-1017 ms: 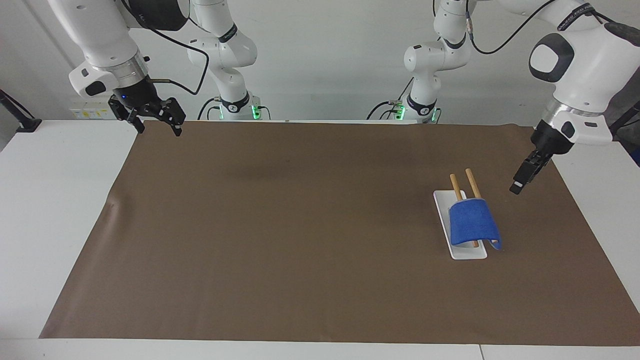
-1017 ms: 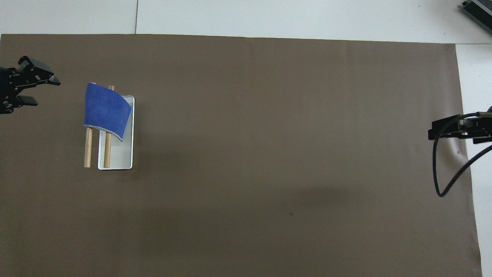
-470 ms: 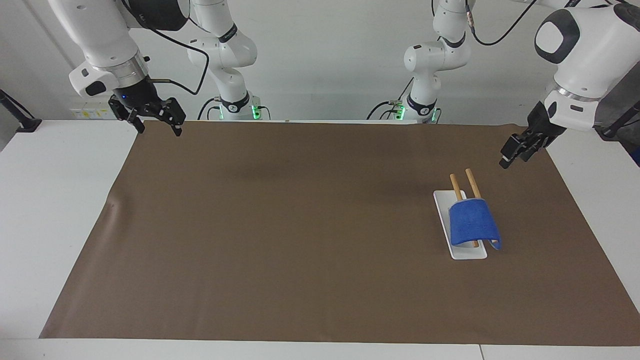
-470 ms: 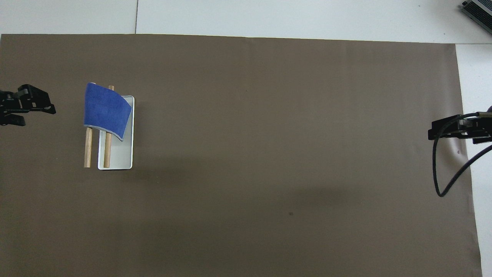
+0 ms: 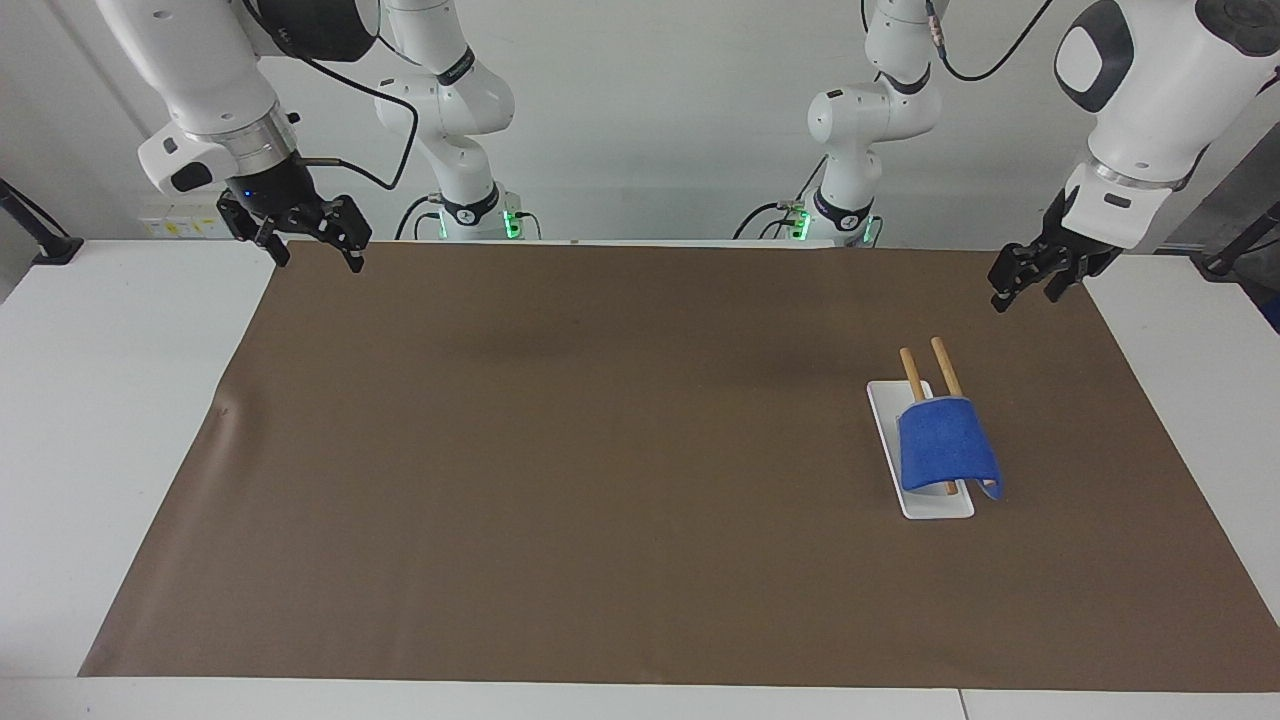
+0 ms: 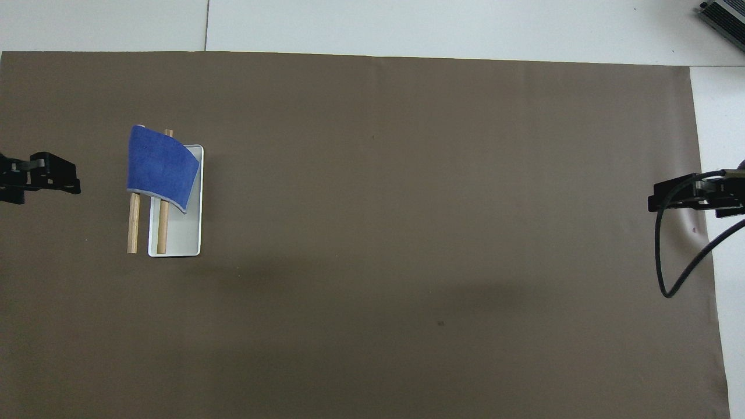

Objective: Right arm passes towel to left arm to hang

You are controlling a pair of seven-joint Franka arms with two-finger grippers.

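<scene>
Your left gripper (image 5: 1020,285) is open and empty, the towel (image 5: 945,447) beside it hiding the rods' (image 5: 925,368) middles; right gripper (image 5: 312,240) open, empty too.

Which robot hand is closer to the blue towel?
Left. The left gripper hangs over the mat at the blue towel end; the right gripper waits at the table's other end.

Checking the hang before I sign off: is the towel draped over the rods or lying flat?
Draped. The towel arches over both wooden rods above the white tray, one edge hanging down; neither gripper touches it.
</scene>
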